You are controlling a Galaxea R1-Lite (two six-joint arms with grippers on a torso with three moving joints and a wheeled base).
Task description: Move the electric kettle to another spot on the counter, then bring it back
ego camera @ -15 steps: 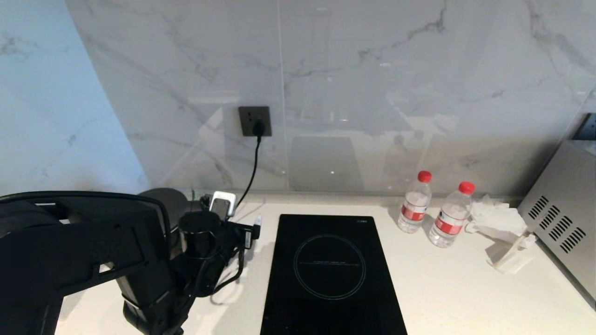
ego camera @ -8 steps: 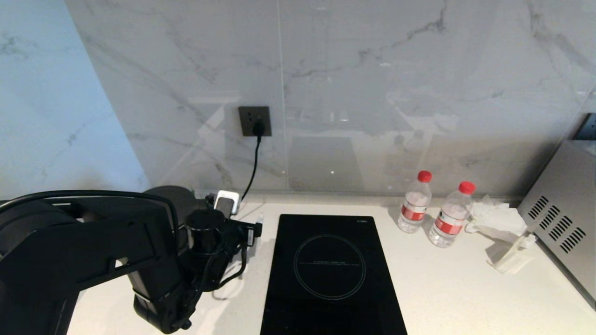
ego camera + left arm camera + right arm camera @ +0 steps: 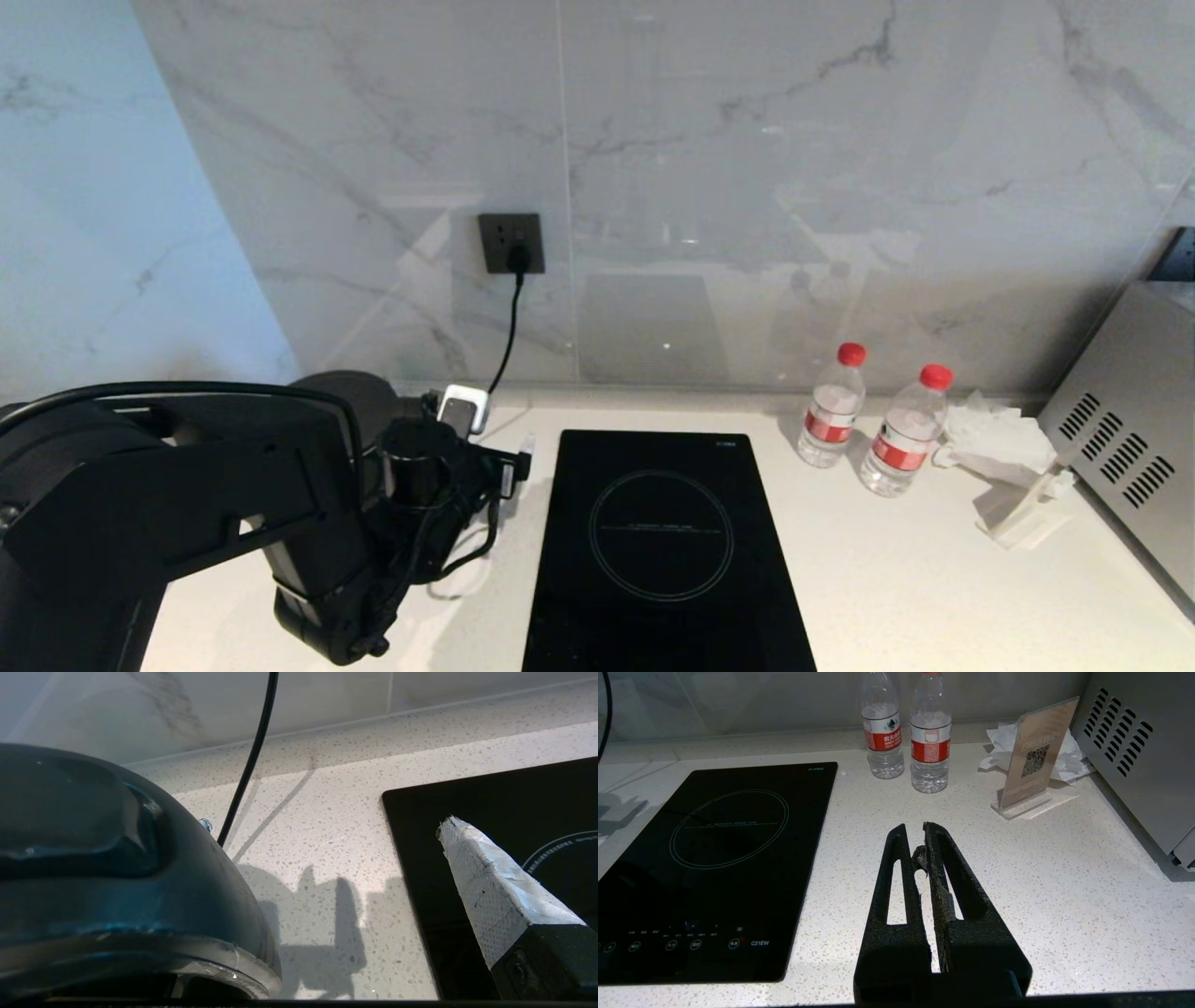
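White speckled counter (image 3: pixel 934 579) below a marble wall; hob (image 3: pixel 667 551) mid-counter, kettle (image 3: pixel 93 868) at its back-left; left gripper (image 3: pixel 355 896) apart, right gripper (image 3: pixel 920 847) together

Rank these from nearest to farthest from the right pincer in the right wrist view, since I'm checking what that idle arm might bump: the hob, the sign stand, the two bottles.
1. Hob, on the counter beside the shut right pincer.
2. Sign stand, ahead on the other side.
3. Bottles, straight ahead by the wall; they stand together, too close to rank apart.
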